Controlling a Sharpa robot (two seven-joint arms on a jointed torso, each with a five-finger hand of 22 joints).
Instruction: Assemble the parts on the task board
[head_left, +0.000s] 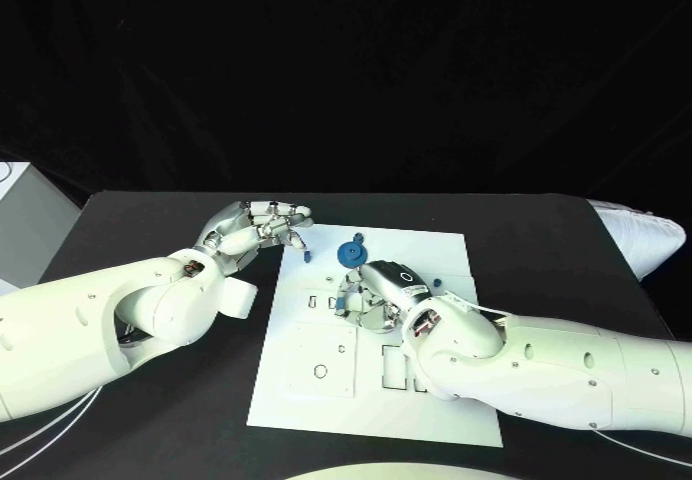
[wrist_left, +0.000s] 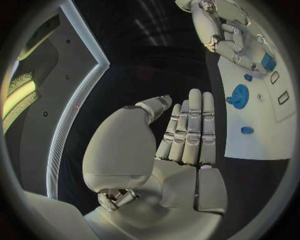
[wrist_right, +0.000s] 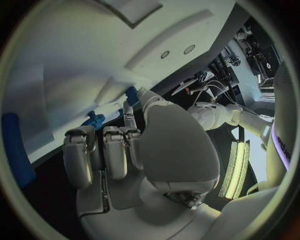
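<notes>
With the left hand (head_left: 264, 226) flat, empty and parked off the task board (head_left: 440, 405) at its 11 o'clock corner, keep the right hand (head_left: 378, 292), fingers curled at board centre (contents cannot be told), raised and tilted, the blue round part (head_left: 351, 252) at its 12 o'clock.

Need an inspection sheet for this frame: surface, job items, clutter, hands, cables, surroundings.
Surface: black table, white task board in the middle.
Job's things: blue round part near the board's far edge; small blue part at its far left corner.
Clutter: nothing seen.
Hands: left hand off the board's far left corner, fingers extended, holds nothing; right hand over the board's middle, fingers curled, grasp unclear.
Cables: white cables under the left arm.
Surroundings: white object at the table's right edge.
</notes>
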